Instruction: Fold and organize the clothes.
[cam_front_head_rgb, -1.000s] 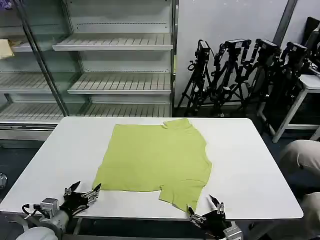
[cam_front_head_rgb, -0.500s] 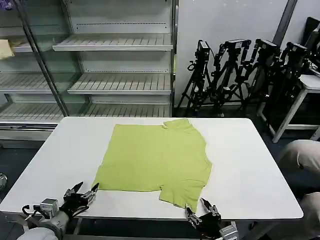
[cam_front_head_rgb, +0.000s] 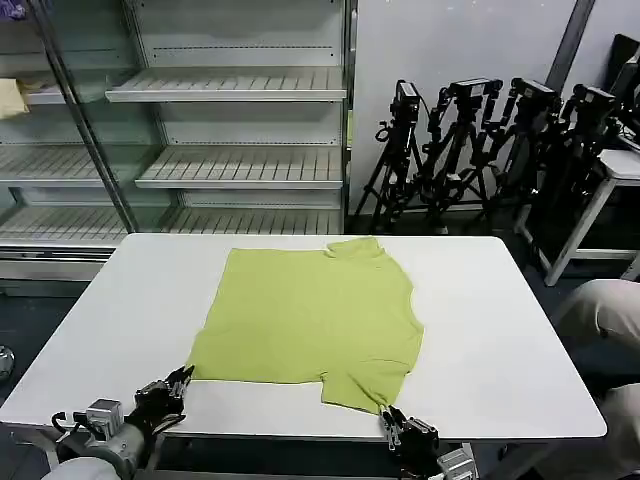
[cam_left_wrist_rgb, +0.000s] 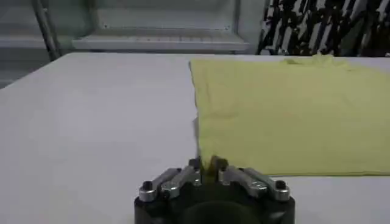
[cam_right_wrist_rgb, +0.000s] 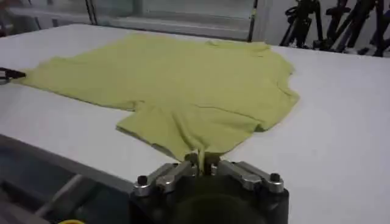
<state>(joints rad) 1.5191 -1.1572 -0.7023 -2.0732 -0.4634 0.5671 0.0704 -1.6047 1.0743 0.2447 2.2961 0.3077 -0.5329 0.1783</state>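
A: What differs from a second ago?

B: Both grippers have closed in on the T-shirt (cam_front_head_rgb: 310, 325). The left gripper (cam_front_head_rgb: 180, 380) had its fingers spread just off the shirt's near left corner; now they are drawn together at that corner. The right gripper (cam_front_head_rgb: 392, 420) has come forward too, and its fingers have gone from spread to pressed on the tip of the near sleeve.

A: Do they really hold cloth?

B: The right wrist view shows a pleat of fabric running between the fingertips (cam_right_wrist_rgb: 198, 161), so that one pinches the sleeve. In the left wrist view the fingertips (cam_left_wrist_rgb: 196, 164) sit almost together at the hem corner; the cloth seems caught between them, though the view is too low to be sure.

A: And the shirt itself?

B: Thin, soft, lime yellow-green cotton, lying flat in the middle of the white table (cam_front_head_rgb: 500, 330), collar toward the right edge and one short sleeve reaching the near edge. A few low wrinkles fan out from the right gripper's pinch.

A: Room to move?

B: The smooth tabletop is bare on both sides of the shirt, and widest toward the right edge.
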